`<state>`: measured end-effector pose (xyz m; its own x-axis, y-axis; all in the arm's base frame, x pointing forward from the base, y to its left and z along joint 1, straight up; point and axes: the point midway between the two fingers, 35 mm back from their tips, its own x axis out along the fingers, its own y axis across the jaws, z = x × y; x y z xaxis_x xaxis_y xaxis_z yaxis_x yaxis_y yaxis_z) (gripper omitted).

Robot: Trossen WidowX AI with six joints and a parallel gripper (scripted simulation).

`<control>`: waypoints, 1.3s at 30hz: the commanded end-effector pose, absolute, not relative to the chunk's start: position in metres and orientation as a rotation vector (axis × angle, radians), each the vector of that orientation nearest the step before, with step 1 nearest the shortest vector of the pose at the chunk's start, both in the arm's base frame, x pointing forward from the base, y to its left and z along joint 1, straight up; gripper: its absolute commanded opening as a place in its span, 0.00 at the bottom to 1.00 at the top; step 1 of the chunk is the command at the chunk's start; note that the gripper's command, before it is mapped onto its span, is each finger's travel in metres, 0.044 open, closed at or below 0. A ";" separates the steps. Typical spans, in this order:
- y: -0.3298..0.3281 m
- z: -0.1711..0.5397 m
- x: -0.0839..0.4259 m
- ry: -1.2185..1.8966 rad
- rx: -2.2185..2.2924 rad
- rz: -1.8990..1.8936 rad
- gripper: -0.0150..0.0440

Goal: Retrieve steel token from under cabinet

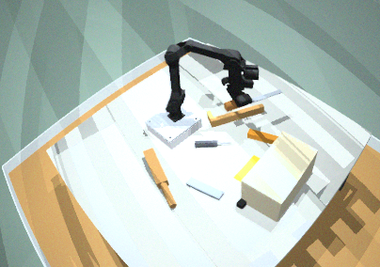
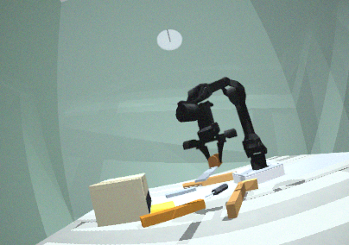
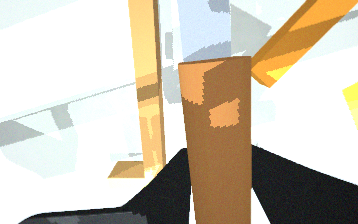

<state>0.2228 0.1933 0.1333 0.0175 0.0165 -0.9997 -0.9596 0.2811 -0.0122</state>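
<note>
Nr. table's top corner (top view), gripper (image 1: 236, 102) (image 2: 214, 160) (image 3: 214, 152) approx. one-third open, clamped on brown handle (image 1: 229, 105) (image 2: 213, 161) (image 3: 216, 140); pale blade (image 1: 268, 95) (image 2: 206, 174) (image 3: 205, 30), same long axis, pts. to upper-right edge. Cabinet (image 1: 275, 176) (image 2: 118, 200) nr. lower-right edge; token hidden, posn. unclear.

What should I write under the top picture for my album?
Black robot arm grips a brown-handled tool with a long flat grey blade, near a cream box-shaped cabinet.

Beyond my hand (image 1: 230, 104) (image 2: 214, 160) (image 3: 214, 152), the cabinet (image 1: 277, 180) (image 2: 121, 200) hides whatever lies beneath; the blade's (image 3: 206, 30) far end is cut off in my wrist view.
</note>
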 end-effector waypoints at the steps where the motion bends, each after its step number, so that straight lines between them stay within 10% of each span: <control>1: 0.194 0.135 0.224 1.287 -1.012 1.015 0.25; 39: 0.193 0.135 0.223 1.155 -1.237 1.233 0.25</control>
